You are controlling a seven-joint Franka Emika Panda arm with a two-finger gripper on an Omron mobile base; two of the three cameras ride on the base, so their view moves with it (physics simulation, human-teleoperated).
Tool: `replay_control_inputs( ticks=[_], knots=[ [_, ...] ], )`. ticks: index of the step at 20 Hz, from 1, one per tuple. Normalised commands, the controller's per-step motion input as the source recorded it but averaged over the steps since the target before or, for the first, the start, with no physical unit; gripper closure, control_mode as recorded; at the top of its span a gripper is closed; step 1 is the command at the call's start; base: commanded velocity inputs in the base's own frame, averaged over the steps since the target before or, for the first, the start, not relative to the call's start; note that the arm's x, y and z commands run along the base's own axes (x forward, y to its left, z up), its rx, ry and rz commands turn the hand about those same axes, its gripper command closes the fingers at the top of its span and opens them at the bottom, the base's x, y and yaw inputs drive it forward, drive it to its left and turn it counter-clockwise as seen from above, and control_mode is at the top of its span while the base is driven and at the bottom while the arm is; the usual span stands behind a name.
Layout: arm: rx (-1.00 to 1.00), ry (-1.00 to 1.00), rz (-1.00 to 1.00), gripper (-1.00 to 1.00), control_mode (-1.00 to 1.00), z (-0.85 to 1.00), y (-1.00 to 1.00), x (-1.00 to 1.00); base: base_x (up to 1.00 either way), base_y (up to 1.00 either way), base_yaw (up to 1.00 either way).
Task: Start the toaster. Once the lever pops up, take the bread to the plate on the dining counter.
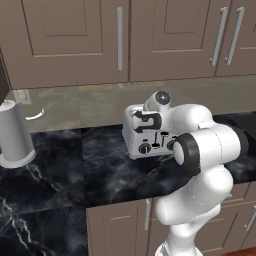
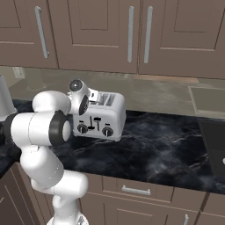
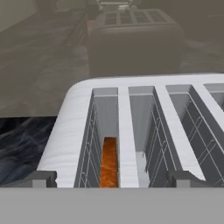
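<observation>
The silver-white toaster [image 1: 145, 135] [image 2: 102, 119] stands on the black marble worktop [image 1: 100, 165] against the wall, its knobs and black sliders facing me. In the hand view I look forward and down at a slant into the toaster's slots [image 3: 144, 131]. The bread [image 3: 109, 159], an orange-brown slice, sits deep in the leftmost slot. My gripper [image 3: 113, 179] hangs just above the toaster's top, open, one fingertip on each side of that slot and its neighbour, with nothing between them. The plate and the dining counter are out of view.
A tall grey canister [image 1: 15, 132] stands at the left of the worktop. Brown wall cabinets [image 1: 120, 40] hang above and drawers [image 2: 136, 191] run below the worktop's edge. To the toaster's right lies bare marble [image 2: 167, 149].
</observation>
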Motion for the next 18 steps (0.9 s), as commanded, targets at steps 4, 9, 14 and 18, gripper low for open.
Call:
replay_control_inputs(
  ticks=[4,9,14,18],
  knots=[
    [-0.01,0.0,0.0,-1.0,-1.0,0.0,0.08,0.0,0.0,0.0,0.0],
    [0.0,0.0,0.0,-1.0,-1.0,0.0,0.01,0.0,0.0,0.0,0.0],
    [0.0,0.0,0.0,-1.0,-1.0,0.0,0.0,0.0,0.0,0.0,0.0],
    [0.0,0.0,0.0,-1.0,-1.0,0.0,0.0,0.0,0.0,0.0,0.0]
  ],
)
